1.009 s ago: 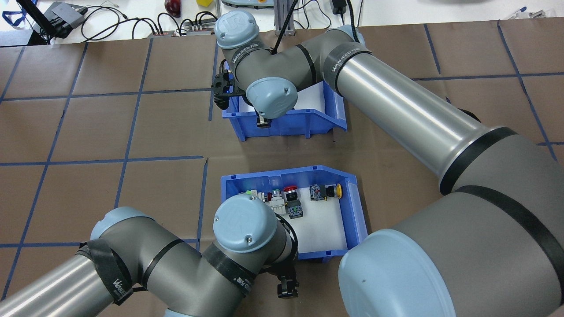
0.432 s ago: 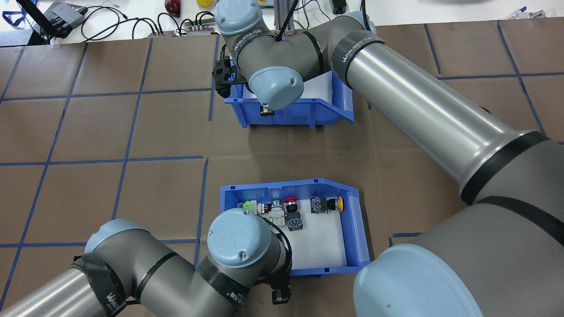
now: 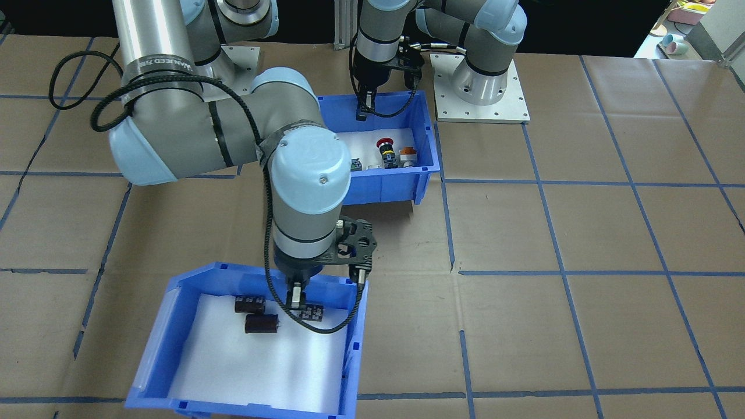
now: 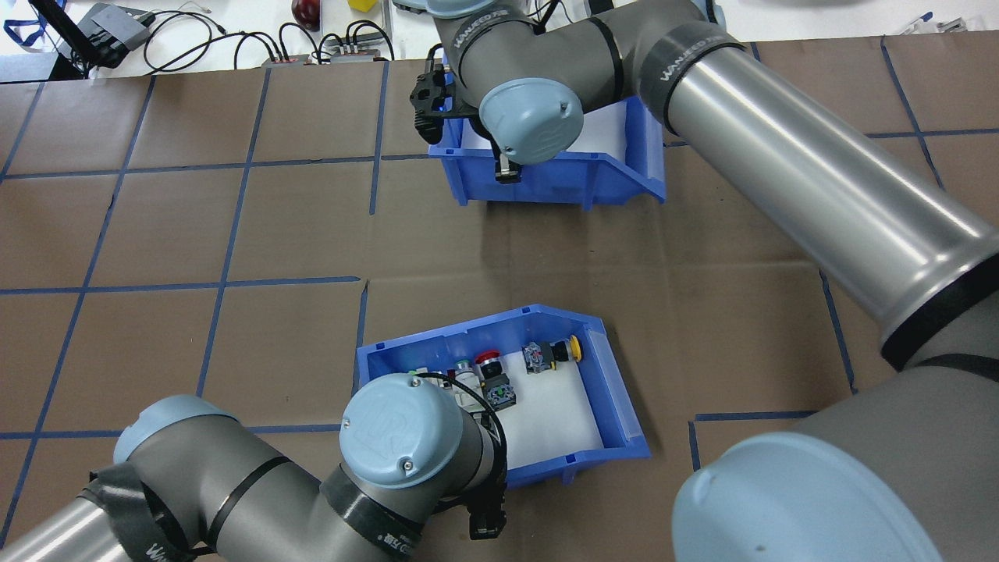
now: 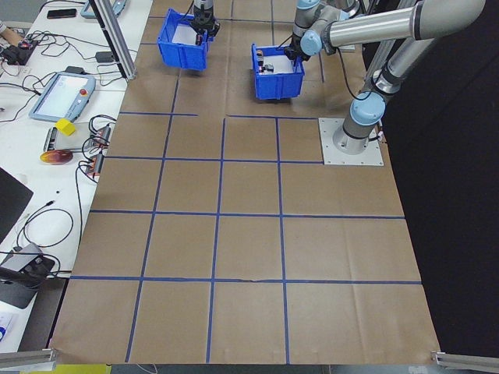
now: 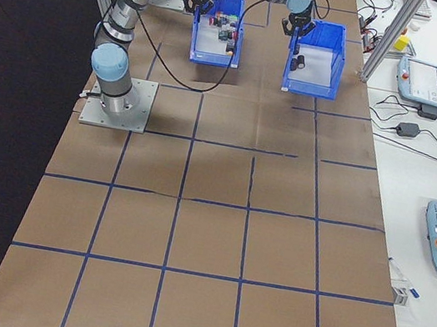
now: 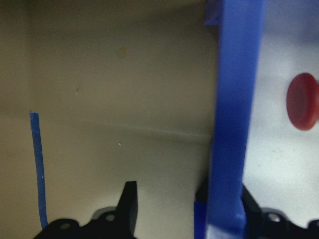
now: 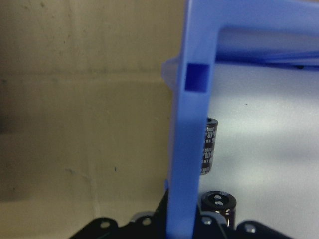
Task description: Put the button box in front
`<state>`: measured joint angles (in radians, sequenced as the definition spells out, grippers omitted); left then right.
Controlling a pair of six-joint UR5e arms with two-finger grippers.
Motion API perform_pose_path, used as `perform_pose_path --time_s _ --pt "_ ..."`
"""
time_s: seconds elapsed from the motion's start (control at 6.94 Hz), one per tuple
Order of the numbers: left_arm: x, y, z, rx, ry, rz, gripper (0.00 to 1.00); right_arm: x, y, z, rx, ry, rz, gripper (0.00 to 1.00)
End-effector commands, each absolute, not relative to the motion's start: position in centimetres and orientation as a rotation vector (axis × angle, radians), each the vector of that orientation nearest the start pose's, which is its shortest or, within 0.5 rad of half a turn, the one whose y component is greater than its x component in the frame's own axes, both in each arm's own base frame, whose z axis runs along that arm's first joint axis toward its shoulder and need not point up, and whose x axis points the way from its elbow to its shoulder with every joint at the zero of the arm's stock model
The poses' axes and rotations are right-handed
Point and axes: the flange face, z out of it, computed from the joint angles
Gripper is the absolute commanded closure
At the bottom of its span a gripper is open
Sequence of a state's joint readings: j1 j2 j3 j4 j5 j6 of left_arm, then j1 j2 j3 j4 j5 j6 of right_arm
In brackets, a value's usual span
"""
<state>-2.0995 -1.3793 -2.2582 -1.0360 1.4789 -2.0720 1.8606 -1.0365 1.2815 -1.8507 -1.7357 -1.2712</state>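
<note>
Both hands pinch bin walls: left hand [image 4: 485, 521] on button box [image 4: 597, 367] at lower centre, right hand [image 3: 326, 291] on the other bin [image 3: 356, 349]; a thin-wall grip may slip, tipping buttons [image 4: 490, 365] out.

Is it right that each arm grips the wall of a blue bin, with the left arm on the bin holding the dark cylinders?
Not quite. The left gripper grips the button box, not the cylinder bin, which the right gripper grips. The front-facing and wrist views show it.

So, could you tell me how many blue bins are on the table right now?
2. The button box sits near the robot, held by the left gripper; the other blue bin lies at the far side, held by the right gripper.
</note>
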Motion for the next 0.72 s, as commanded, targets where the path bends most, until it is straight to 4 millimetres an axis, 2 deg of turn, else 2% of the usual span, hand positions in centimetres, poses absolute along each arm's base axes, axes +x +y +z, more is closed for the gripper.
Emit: perform_pose_path --time_s 0.0,0.14,0.29,0.43,0.58 --pt "-26.5 -30.1 31.5 -2.207 2.357 0.084 1.00 21.1 -65.3 35.8 -2.329 2.338 0.107 0.92" --pt "-23.9 -34.2 32.3 -2.241 2.351 0.075 1.00 15.8 -65.1 36.4 -2.302 2.345 0.116 0.92" --pt "-22.8 -37.3 33.6 -2.245 2.384 0.066 1.00 11.2 -64.4 37.1 -2.315 2.323 0.134 0.92" --pt "-23.3 -40.2 33.3 -2.244 2.386 0.085 1.00 8.1 -63.4 37.5 -2.340 2.284 0.149 0.92" --pt "-24.2 -43.9 32.6 -2.242 2.389 0.088 1.00 5.7 -62.3 37.8 -2.349 2.260 0.153 0.92"
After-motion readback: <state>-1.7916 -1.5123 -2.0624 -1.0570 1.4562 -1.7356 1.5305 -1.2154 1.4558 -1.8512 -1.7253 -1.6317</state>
